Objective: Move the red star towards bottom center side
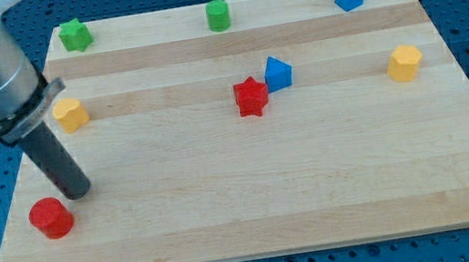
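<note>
Near board centre you've got the red star-shaped block (pixel 251 96), touching the blue block (pixel 278 72) at its 2 o'clock. Your rod's tip (pixel 78 190) sits well apart at the star's 8 o'clock, just beside the red cylinder block (pixel 51 217). No jaws on this rod.

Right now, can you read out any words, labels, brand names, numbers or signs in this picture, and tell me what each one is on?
None: no text, number or sign shows on the wooden board, the red star, the other blocks, or the rod above my tip.
</note>
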`<state>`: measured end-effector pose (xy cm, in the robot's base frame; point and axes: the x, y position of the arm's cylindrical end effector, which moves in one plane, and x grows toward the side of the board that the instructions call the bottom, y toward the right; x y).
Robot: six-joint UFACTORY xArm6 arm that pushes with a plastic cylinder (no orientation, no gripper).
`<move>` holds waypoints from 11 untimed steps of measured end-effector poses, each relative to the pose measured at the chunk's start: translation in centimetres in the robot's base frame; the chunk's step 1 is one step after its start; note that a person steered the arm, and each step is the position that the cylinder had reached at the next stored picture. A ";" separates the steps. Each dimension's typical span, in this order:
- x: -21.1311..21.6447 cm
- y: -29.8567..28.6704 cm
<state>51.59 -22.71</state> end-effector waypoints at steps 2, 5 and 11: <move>4.0 -3.6; 1.4 -1.4; -14.6 12.1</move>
<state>36.96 -10.60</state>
